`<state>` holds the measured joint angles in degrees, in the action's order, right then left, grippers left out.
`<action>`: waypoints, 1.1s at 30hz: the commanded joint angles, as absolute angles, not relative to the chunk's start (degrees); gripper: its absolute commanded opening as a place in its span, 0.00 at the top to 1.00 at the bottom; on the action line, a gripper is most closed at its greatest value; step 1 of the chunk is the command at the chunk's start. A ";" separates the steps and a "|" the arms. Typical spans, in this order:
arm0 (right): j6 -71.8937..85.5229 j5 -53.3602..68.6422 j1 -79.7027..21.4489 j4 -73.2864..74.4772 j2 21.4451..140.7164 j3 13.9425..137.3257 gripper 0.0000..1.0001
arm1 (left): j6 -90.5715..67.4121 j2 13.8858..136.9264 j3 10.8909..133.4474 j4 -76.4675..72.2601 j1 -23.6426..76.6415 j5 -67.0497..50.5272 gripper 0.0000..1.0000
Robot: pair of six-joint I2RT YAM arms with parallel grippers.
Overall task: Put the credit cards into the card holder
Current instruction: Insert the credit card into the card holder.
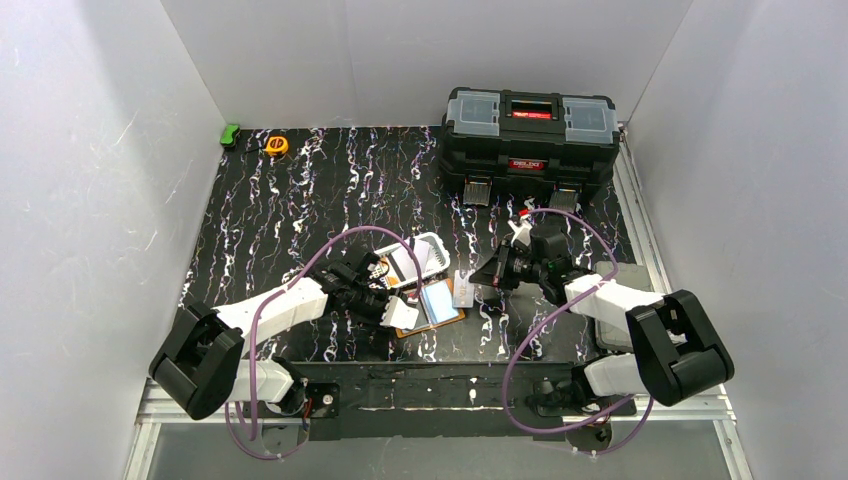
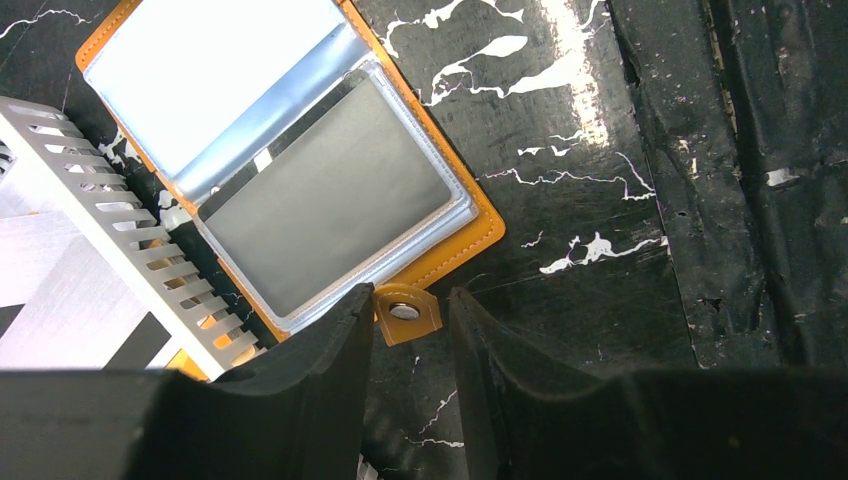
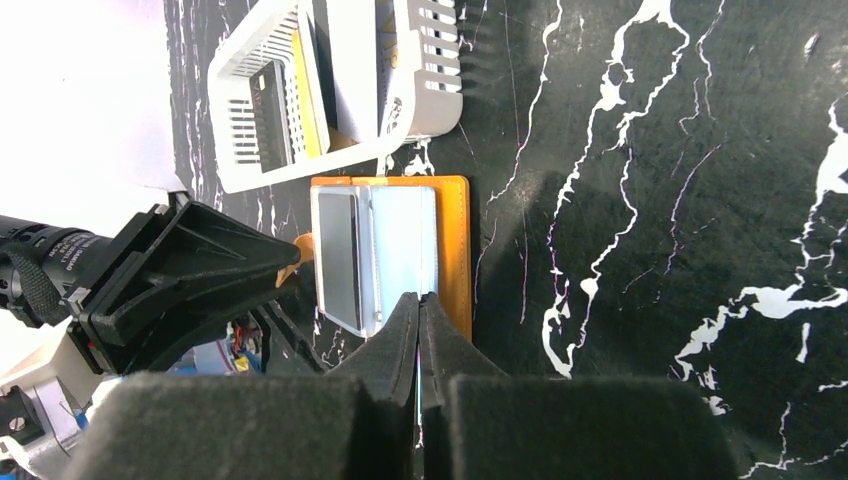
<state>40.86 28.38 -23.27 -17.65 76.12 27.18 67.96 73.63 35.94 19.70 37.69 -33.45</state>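
White walls close in a black, white-veined bench (image 1: 300, 200) in the top view, with a black toolbox (image 1: 528, 140) at the back. Both arms reach toward the middle, where the card holder (image 1: 443, 302) lies open just in front of a white basket (image 1: 425, 250). A pale credit card (image 1: 463, 290) sits at the holder's right edge, at the tip of the right arm.

On the left wrist view, the left end effector (image 2: 410, 300) stands partly open and straddles the holder's snap tab (image 2: 405, 312). Its fingers are close on either side, and a slim dark gap shows on one side, so it does not seem to pinch. The clear pockets fan out above it.

On the right wrist view, the right end effector (image 3: 418, 298) is pressed together. A thin pale sliver shows between its fingers, which I take for the credit card seen edge-on. The tips rest at the edge of a pocket.

The step in hand looks like feeding that card into a pocket. To do it well:
- Keep the card level with the pocket mouth.
- Let the left side steady the holder by its tab so it cannot slide.
- Push slowly and straight along the sleeve.
- Release only once most of the card is inside.
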 commanded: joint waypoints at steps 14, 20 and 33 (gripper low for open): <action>37.36 25.11 -22.94 -14.43 73.41 28.77 0.99 | 67.89 72.15 35.20 20.13 38.00 -34.23 0.68; 38.67 26.78 -22.85 -16.69 74.24 27.90 0.99 | 67.80 72.00 34.98 20.13 38.04 -34.26 0.68; 41.46 28.96 -22.85 -20.54 75.40 26.28 0.99 | 67.68 72.05 34.81 19.61 38.05 -34.45 0.68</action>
<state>40.75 27.66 -23.20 -17.45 74.87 26.46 67.90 73.47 35.59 19.27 37.74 -33.41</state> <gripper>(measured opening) 0.023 0.326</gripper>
